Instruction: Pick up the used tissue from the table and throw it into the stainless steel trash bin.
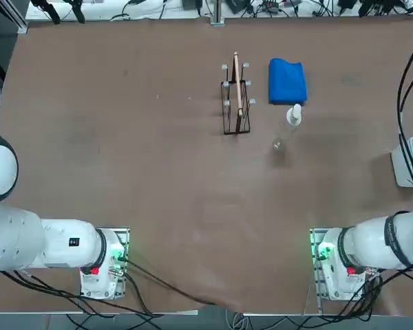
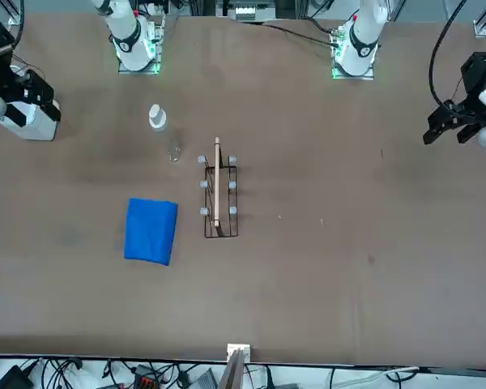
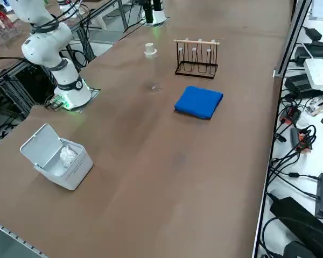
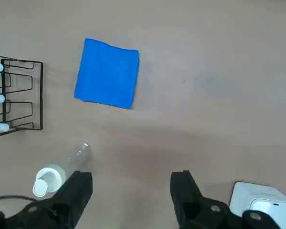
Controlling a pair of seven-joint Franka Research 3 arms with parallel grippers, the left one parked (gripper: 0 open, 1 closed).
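Note:
The used tissue (image 3: 68, 156), a small crumpled white wad, lies inside the stainless steel trash bin (image 3: 75, 171), whose lid stands tilted open. The bin sits near the brown table's (image 1: 158, 172) right edge and shows partly in the top view as the bin (image 1: 411, 162). My right gripper (image 4: 131, 191) is open high above the table with nothing between its fingers; a corner of the bin (image 4: 262, 204) shows beside one finger. In the front view the gripper's black body (image 2: 8, 69) hangs just over the bin (image 2: 34, 123).
A clear bottle with a white cap (image 1: 294, 115) stands mid-table. A folded blue cloth (image 1: 287, 81) and a black wire rack (image 1: 236, 100) holding a thin board are farther back. Cables hang along the right edge.

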